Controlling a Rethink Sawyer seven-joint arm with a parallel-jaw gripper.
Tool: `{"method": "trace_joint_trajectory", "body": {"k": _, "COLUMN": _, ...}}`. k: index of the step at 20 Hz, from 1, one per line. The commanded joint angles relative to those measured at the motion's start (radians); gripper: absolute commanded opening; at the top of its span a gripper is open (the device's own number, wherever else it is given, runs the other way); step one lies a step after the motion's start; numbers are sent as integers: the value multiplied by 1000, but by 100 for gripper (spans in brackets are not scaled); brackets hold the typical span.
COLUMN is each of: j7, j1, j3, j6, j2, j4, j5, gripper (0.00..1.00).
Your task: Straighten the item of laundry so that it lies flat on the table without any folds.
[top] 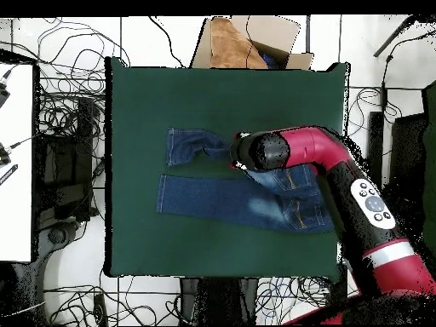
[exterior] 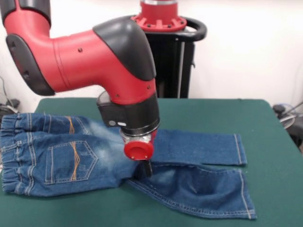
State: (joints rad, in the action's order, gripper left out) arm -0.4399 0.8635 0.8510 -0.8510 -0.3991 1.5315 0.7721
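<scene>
The item of laundry [exterior: 71,161], a small pair of blue denim jeans, lies back side up on the green table [exterior: 213,113]. In the front view its gathered waistband is at the left and both legs reach right. The far leg lies straight. The near leg angles toward the front edge, with a crease by the crotch. My gripper [exterior: 144,169] is down at the crotch, on or just above the top of the near leg. In the overhead view the jeans [top: 213,200] stretch left across the table [top: 136,102], and the arm's wrist hides the gripper.
The red arm [exterior: 85,56] crosses above the waistband end of the jeans. In the overhead view a cardboard box [top: 247,38] stands off the table's top edge, cables [top: 68,119] cover the floor around it, and a white surface [top: 15,162] sits at the left.
</scene>
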Motion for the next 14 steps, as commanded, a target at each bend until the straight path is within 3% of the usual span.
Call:
{"method": "trace_joint_trajectory", "body": {"k": 1, "j7": 97, "j1": 40, "j3": 103, "j6": 146, "j2": -31, "j4": -3, "j5": -5, "gripper": 0}}
{"method": "trace_joint_trajectory", "body": {"k": 10, "j7": 71, "j1": 32, "j3": 71, "j6": 223, "j2": -10, "j4": 20, "j5": 48, "gripper": 0}}
{"method": "trace_joint_trajectory", "body": {"k": 14, "j7": 4, "j1": 2, "j3": 41, "j6": 325, "j2": 28, "j4": 32, "j5": 103, "gripper": 0}}
